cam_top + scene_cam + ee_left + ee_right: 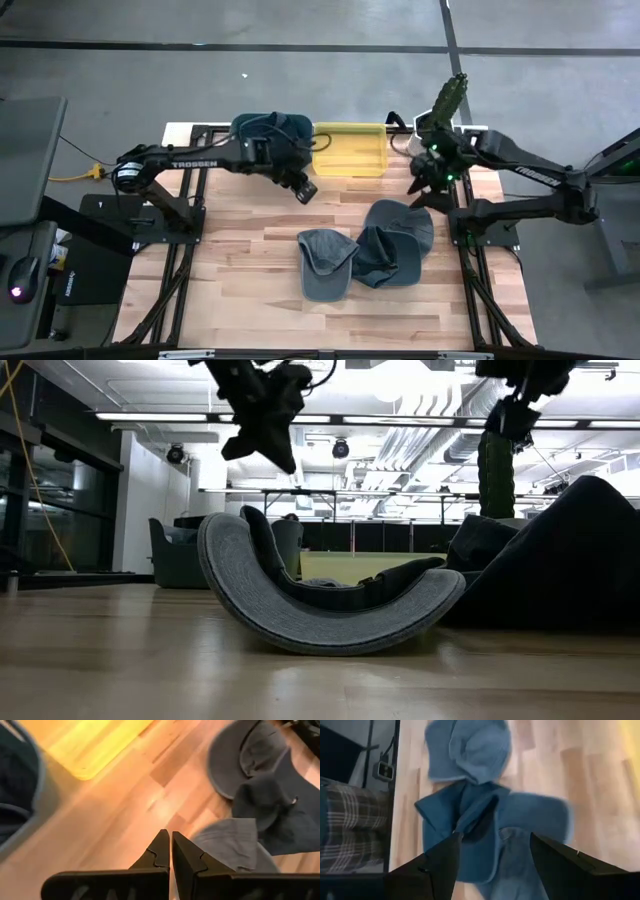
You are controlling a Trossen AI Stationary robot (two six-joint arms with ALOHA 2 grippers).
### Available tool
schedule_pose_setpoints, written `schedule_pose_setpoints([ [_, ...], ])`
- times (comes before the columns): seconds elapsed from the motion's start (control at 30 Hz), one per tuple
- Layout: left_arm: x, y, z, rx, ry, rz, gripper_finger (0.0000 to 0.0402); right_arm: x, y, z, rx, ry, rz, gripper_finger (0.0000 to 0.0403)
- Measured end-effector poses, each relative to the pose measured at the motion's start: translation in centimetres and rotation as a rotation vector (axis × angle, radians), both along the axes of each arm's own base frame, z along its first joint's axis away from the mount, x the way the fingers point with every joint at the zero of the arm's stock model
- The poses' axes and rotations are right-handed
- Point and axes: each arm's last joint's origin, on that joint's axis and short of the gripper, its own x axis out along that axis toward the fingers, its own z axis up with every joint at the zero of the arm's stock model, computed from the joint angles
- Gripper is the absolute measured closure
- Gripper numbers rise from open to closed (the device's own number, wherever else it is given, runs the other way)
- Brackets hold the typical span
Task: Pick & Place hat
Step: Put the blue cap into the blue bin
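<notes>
Three hats lie in a cluster on the wooden table. A light grey hat [325, 262] rests at the near left, rocking on its curved brim [300, 610]. Two dark hats [392, 255] [402, 218] overlap to its right. Another dark hat [270, 130] sits at the far edge, beside a yellow tray [350, 150]. My left gripper [307, 192] hangs shut and empty above bare wood, on the far side of the grey hat [230, 845]. My right gripper [420, 188] stands open in the air, beyond the dark hats [490, 820], tilted down toward them.
A green upright object [450, 97] stands at the table's far right, behind my right arm. Bare wood stretches along the table's left half [240, 260] and along its near edge. Black frame rails [185, 260] run down both sides of the table.
</notes>
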Motion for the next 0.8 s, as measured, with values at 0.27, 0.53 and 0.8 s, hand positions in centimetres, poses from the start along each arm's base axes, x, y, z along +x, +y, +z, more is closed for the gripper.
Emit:
schedule_pose_setpoints([
  [0.27,0.9,-4.1,0.3,0.017,-0.043,-0.018,0.0401,1.2,1.8,-4.9,0.042,0.061,0.087,0.0171],
  [0.53,1.6,-7.6,-1.5,0.012,-0.149,-0.114,0.0402,1.9,2.9,-8.9,0.058,0.053,0.106,0.0171],
  [0.8,1.2,-7.8,-5.2,-0.079,-0.168,-0.178,0.0402,2.4,3.3,-9.9,-0.015,0.060,0.036,0.0171],
])
